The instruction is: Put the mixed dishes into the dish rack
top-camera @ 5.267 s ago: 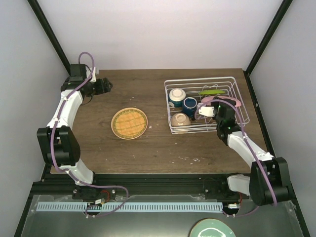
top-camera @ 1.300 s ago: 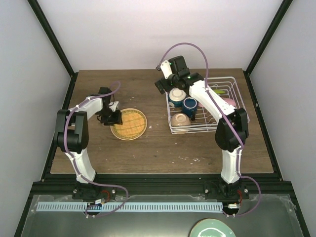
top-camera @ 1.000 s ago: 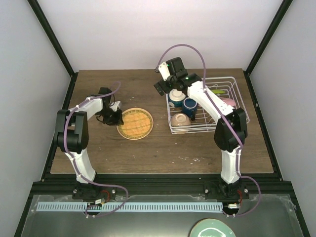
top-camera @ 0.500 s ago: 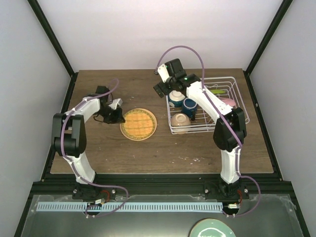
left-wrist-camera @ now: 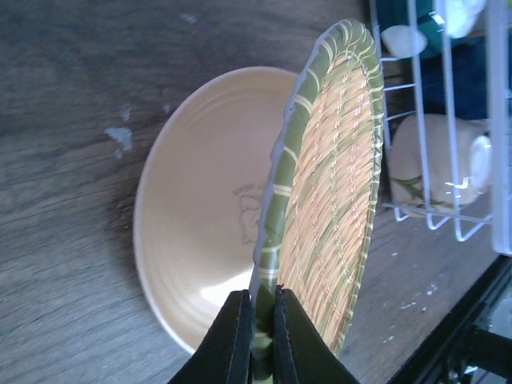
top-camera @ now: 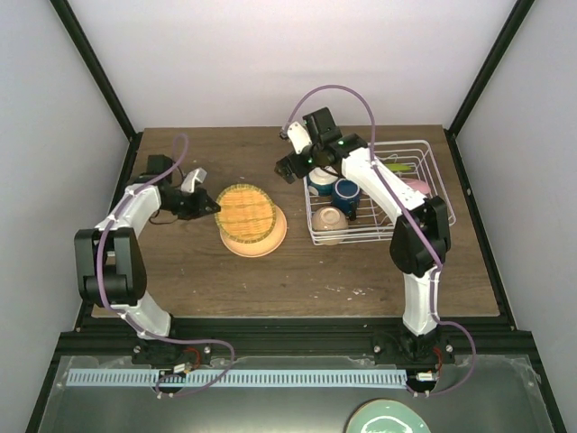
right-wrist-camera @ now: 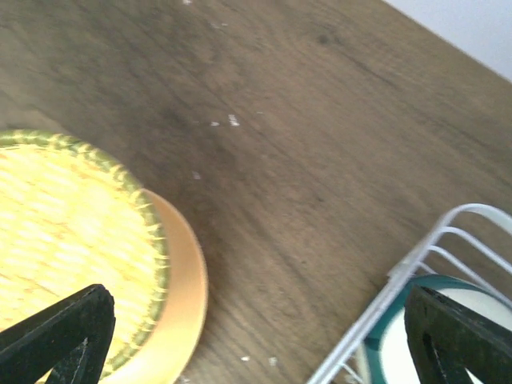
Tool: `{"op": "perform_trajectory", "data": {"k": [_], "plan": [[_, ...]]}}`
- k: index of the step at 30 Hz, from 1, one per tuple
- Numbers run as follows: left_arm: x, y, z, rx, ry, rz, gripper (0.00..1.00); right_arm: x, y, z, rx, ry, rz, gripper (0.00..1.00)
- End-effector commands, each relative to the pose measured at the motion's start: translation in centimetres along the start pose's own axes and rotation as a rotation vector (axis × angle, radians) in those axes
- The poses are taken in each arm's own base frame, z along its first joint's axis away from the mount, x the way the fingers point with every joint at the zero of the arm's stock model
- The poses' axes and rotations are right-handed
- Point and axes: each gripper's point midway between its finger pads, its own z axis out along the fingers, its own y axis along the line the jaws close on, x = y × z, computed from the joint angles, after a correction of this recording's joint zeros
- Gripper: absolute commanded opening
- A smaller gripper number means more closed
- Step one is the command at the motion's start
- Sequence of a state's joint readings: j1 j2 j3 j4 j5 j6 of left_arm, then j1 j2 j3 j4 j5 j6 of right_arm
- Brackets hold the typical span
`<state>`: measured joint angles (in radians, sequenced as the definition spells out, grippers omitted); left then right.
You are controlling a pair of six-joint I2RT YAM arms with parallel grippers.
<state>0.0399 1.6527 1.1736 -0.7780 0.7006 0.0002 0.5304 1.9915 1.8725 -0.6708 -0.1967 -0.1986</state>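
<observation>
1. Right now my left fingers (left-wrist-camera: 240, 322) are pinched narrow on the rim of the woven-pattern yellow plate (left-wrist-camera: 328, 208), one finger on each face of it.
2. That plate is round and printed like straw basketwork: yellow-orange criss-cross strands in the middle and a green border crossed by pale stripes.
3. From above, the plate sits left of the dish rack (top-camera: 370, 233) and well clear of its wires. It is tilted up on the side I grip.
4. Under it lies the peach-tan plate (left-wrist-camera: 200, 232), flat on the surface (top-camera: 180, 271), also left of the rack. It is plain and glossy, with faint rings inside the rim and a dim mark at its centre.
5. Whether the woven plate's lower edge touches the peach-tan one, I cannot tell. In the top view the woven plate covers that plate's far part.
6. My right fingers (right-wrist-camera: 60, 332) are spread wide with nothing between them. They hang over the surface by the rack's far-left corner.
7. Inside the rack's left half are a white and dark blue dish at the far end (top-camera: 325, 173) and a cream bowl at the near end (top-camera: 330, 219). The dark blue mug (top-camera: 347, 191) sits between them.
</observation>
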Motion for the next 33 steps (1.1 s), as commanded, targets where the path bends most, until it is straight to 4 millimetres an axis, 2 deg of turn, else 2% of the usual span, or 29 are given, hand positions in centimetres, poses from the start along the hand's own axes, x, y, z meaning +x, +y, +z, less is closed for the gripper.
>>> {"op": "perform_trajectory", "data": {"k": [1,6,9,16,20,25,33], "plan": [[-1.7,-3.9,-1.7,0.184,-0.098,0.068,0.0,-2.8,2.5,-2.8,-0.213,-0.093,0.097,1.0],[-3.1,-6.4,-3.4,0.273,-0.153,0.124,0.0,-3.3,4.2,-4.0,-0.413,-0.144,0.198,0.99],[-3.6,-7.9,-4.4,0.32,-0.181,0.169,0.0,-2.9,4.6,-4.0,-0.484,-0.139,0.227,0.99],[-4.9,-10.1,-6.0,0.389,-0.231,0.211,0.0,-1.2,6.3,-2.5,-0.611,-0.068,0.256,0.99],[-5.9,-10.7,-6.5,0.407,-0.258,0.235,0.0,0.1,6.8,-1.2,-0.622,-0.035,0.271,0.95],[-7.2,-11.0,-6.7,0.429,-0.291,0.251,0.0,0.1,8.4,-0.9,-0.709,-0.043,0.275,0.8],[-7.7,-10.3,-5.7,0.441,-0.296,0.246,0.0,-1.1,10.5,-1.7,-0.831,-0.077,0.275,0.33]]}}
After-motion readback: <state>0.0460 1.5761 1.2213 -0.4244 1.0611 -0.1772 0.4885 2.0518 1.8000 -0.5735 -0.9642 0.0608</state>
